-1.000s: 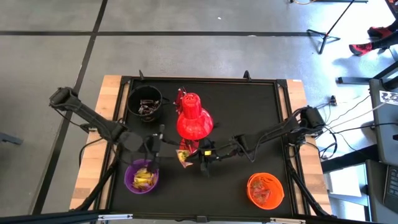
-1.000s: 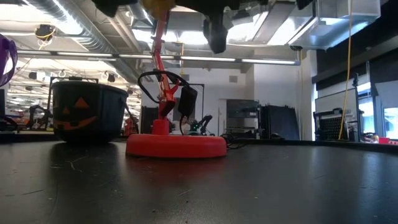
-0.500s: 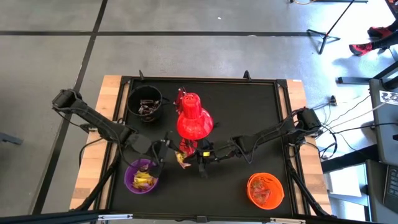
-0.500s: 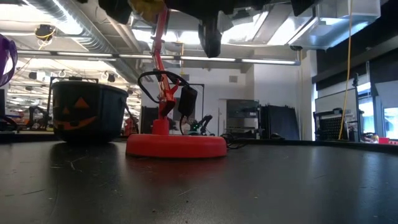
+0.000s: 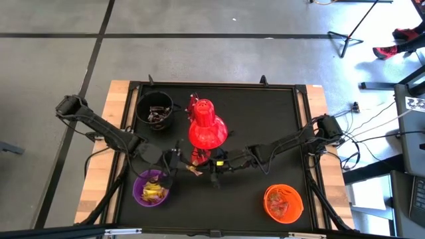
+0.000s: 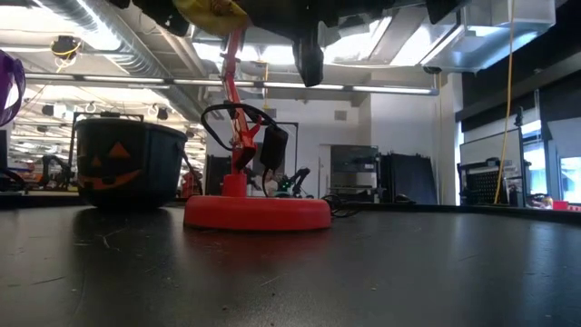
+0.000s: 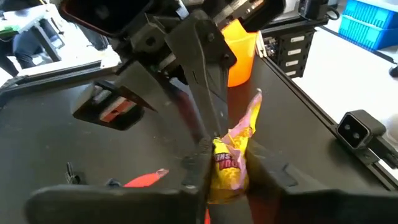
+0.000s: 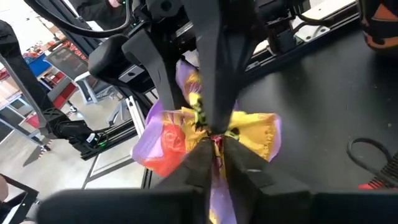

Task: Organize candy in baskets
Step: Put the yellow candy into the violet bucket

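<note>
1. Hanging above the table (image 5: 265,126) near its middle, clear of the surface: one yellow candy (image 5: 193,170) with pink marks on its crinkled wrapper, just in front of the red desk lamp (image 5: 207,129) and between the two grippers.
2. Pinching the yellow candy (image 7: 231,165) from the purple-bucket side: left gripper (image 5: 183,164), fingers (image 7: 198,177) pressed in on the wrapper's body, as seen in the left wrist view.
3. Meeting it head-on from the opposite side: right gripper (image 5: 208,166), fingertips drawn nearly together on the same wrapper (image 8: 249,134) in the right wrist view, with a twist of yellow and purple foil flaring out to either side.
4. Seen from the low view only at the upper edge: the yellow candy (image 6: 213,9) held high, with dark gripper parts around it.
5. Standing near the left gripper, toward the table's front edge: purple bucket (image 5: 136,189), with yellow-wrapped sweets inside.
6. Standing at the far left of the table, beside the lamp: black bucket (image 5: 139,106), with dark sweets inside and a pumpkin face on its wall (image 6: 118,163).
7. Standing well apart at the front right: orange bucket (image 5: 267,199), with more sweets inside, their kind too small to tell.
8. Resting flat on the table behind the grippers: the lamp's round red base (image 6: 257,213).
</note>
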